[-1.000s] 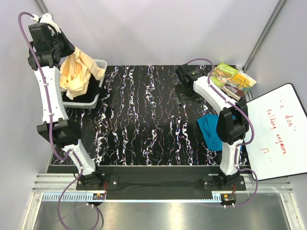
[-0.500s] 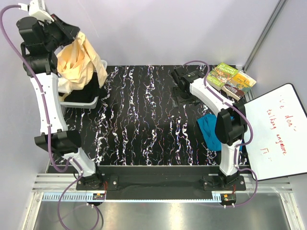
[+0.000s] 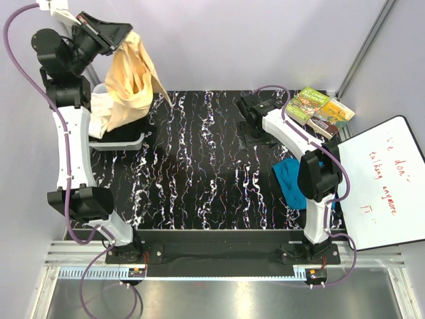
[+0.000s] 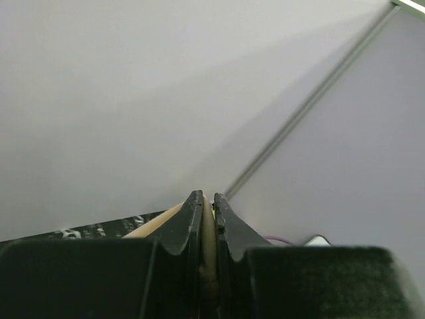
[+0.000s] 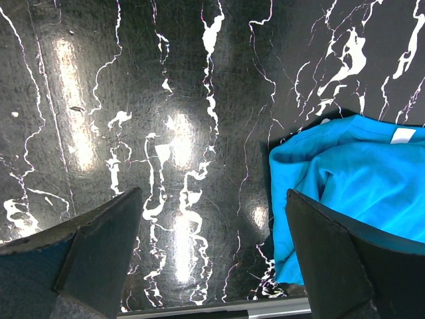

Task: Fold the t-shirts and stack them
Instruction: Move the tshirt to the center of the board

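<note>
One peach t-shirt (image 3: 133, 80) raised higher, pinched in left fingers (image 3: 126, 34), one teal t-shirt (image 3: 289, 181) on table (image 3: 199, 166), right fingers (image 3: 250, 113) wide apart

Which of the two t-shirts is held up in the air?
The peach-yellow t-shirt: it hangs from the left pincer, while the teal-blue t-shirt lies on the table.

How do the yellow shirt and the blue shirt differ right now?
The yellow shirt hangs in the air, pinched in the left gripper; the blue shirt lies on the table, ungripped. The yellow shirt is drawn out long; the blue shirt is a crumpled heap. Neither is folded.
</note>
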### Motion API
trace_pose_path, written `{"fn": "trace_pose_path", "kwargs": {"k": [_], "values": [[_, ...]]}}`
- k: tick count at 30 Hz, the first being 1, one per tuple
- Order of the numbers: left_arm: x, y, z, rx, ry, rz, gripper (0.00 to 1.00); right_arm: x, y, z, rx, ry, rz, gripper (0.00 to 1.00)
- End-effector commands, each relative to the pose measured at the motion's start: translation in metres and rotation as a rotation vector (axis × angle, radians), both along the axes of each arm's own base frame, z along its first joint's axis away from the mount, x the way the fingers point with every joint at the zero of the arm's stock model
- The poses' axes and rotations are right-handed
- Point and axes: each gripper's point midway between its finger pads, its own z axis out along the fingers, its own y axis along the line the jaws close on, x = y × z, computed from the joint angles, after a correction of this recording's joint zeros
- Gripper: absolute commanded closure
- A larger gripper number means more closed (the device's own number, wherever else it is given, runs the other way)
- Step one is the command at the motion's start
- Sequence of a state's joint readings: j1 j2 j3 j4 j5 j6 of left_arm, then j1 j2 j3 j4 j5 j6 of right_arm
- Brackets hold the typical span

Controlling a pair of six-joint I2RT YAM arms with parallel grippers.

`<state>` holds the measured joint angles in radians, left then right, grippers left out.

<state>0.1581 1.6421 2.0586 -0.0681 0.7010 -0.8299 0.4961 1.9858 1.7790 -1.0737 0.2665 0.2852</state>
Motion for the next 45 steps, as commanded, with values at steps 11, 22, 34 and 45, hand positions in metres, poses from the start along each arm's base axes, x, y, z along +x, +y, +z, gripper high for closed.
{"fn": "trace_pose_path", "kwargs": {"k": [11,22,34,45], "values": [[-0.130,-0.157,0.047,0.039,-0.248,-0.541,1.00,0.009,0.014,0.015,0.083,-0.075,-0.068,0.02],[-0.150,-0.237,-0.064,0.177,-0.032,-0.864,1.00,0.027,-0.033,0.009,0.089,-0.086,-0.266,0.01],[-0.127,-0.291,-0.348,0.332,0.760,-1.089,1.00,0.083,-0.066,0.068,0.193,-0.235,-0.282,0.02],[-0.104,-0.268,-0.379,0.599,0.778,-0.872,0.01,0.081,0.020,0.092,0.186,-0.275,0.062,0.01]]}}
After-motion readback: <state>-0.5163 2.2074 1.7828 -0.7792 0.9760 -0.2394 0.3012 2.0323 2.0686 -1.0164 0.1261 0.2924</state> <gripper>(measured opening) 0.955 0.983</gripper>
